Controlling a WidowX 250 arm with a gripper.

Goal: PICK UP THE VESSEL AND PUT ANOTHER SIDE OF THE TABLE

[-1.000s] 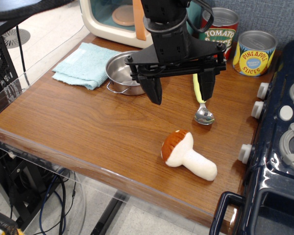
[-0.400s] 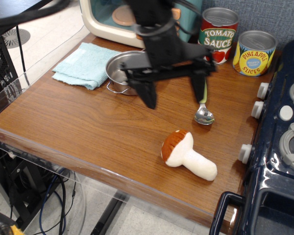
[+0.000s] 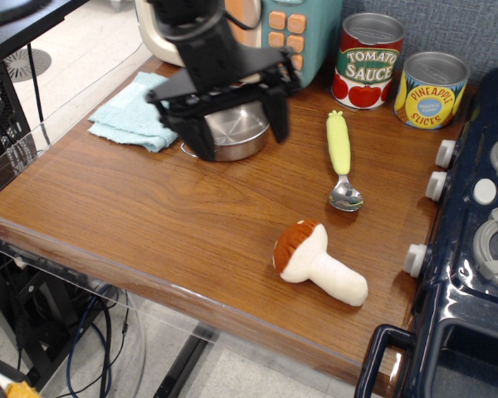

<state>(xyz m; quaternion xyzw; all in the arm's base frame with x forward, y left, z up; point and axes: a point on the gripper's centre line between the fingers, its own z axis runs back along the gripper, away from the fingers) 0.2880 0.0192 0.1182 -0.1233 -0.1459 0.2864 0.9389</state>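
One brown wood-grain tabletop [image 3: 149, 224], glossy, largest item on my list, carrying everything below. Dark blue toy stove [image 3: 473, 249] at its right edge, white knobs facing in. Black two-fingered gripper [image 3: 232, 137] next, hanging over the back-left area, its jaws spread wide with nothing between them; one finger sits at the left edge of the pot, the other at its right. Light blue folded cloth [image 3: 133, 112], back left, just beside the pot. Small shiny stainless-steel round vessel [image 3: 232, 131], shallow, standing on the table between cloth and spoon, partly hidden by my gripper; I cannot make out its handles clearly. Two labelled tins, tomato sauce [image 3: 367, 60] and pineapple slices [image 3: 432, 89], at the back right. Plush mushroom [image 3: 315, 261], brown cap, white stalk, front centre. Yellow-handled metal spoon [image 3: 340, 162], well apart from the pot. I judge the step in hand to be the leftward move over the vessel: I should centre the fingers across the rim, lower until they bracket the wall, close firmly on the slippery steel, and keep clear of the cloth. Compared with a second ago, the gripper has travelled left from above the spoon to the pot; nothing else has shifted.
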